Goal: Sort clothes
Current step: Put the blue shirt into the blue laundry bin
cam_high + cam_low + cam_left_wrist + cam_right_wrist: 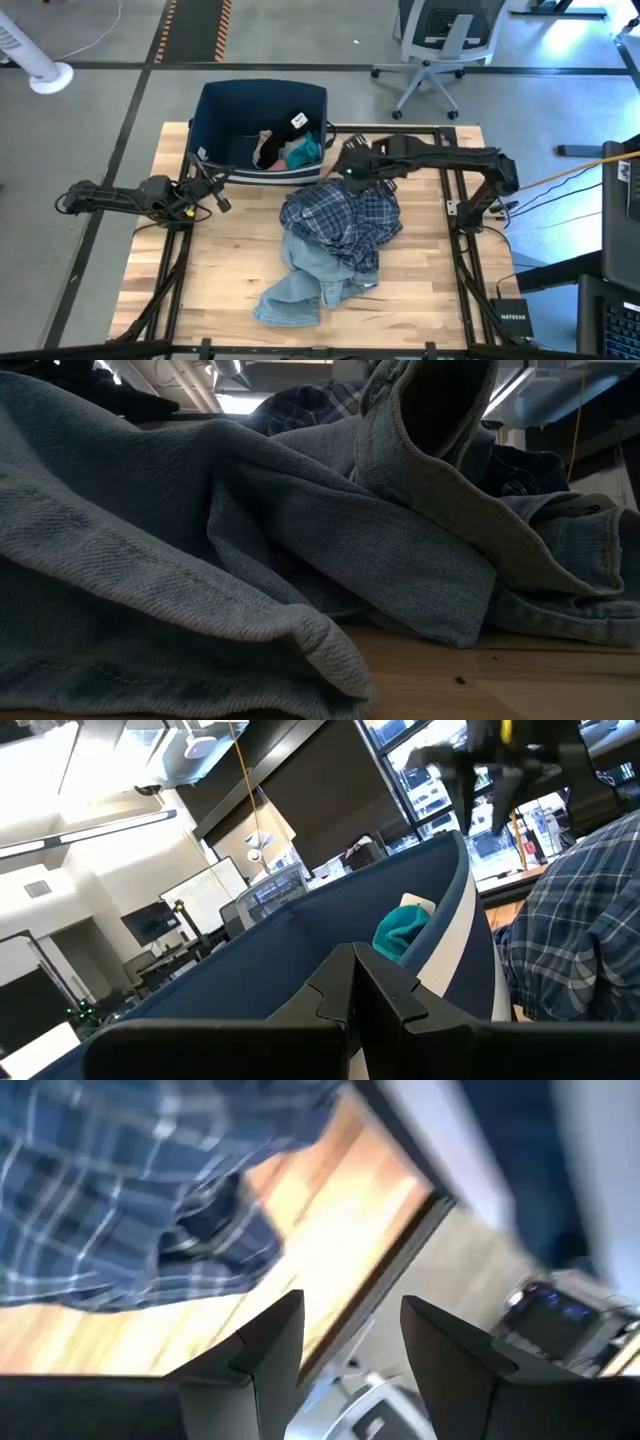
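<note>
The blue plaid shirt (pixel 340 220) lies crumpled in the middle of the table, partly on the light-blue jeans (pixel 300 285), which fill the low view (pixel 300 540). In the navy bin (pixel 215 110) lie a white piece (pixel 297 122), a black piece (pixel 268 150), a pink top (pixel 295 158) and a teal item (pixel 308 152). My right gripper (pixel 342 162) is open and empty above the shirt's far edge, by the bin's near right corner. My left gripper (pixel 220 198) is shut and empty by the bin's near left corner.
The bin stands at the table's far edge, left of the middle; its wall (pixel 300 950) shows close in the left wrist view. Black frame rails (pixel 455 230) run along the table's sides. Bare wood (pixel 220 260) lies left of the clothes and wood (pixel 420 280) right of them.
</note>
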You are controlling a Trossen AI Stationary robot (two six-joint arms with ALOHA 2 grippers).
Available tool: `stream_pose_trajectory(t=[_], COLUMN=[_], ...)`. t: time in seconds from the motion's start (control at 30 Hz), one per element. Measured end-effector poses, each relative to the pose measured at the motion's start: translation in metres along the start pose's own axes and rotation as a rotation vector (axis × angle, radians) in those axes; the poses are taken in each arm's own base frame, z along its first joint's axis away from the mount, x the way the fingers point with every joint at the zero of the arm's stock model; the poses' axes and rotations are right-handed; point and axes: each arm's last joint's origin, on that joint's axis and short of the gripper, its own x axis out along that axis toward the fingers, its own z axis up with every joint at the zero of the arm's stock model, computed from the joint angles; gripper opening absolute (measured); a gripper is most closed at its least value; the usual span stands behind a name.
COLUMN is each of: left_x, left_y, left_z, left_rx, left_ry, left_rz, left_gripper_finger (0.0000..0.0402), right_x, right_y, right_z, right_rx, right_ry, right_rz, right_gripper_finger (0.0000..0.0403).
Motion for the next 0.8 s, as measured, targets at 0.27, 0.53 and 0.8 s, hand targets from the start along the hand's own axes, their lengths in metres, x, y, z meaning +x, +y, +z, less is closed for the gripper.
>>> stream_pose_trajectory(t=[0.27,0.53,0.8], left_x=[0.0,0.0,0.0], left_y=[0.0,0.0,0.0], left_z=[0.0,0.0,0.0], left_rx=[0.0,0.0,0.0], left_ry=[0.0,0.0,0.0], left_rz=[0.0,0.0,-0.001], left_gripper_finger=[0.0001,0.0001,0.0001], right_x=[0.058,0.087,0.072], right_y=[0.058,0.107,0.126], right_z=[-0.01,0.028,0.098], right_rx=[0.0,-0.01,0.048], right_ry=[-0.013,-0.333,-0.887], right_rz=[0.039,0.017,-0.171], right_gripper_finger=[0.0186,0.0186,0.0186])
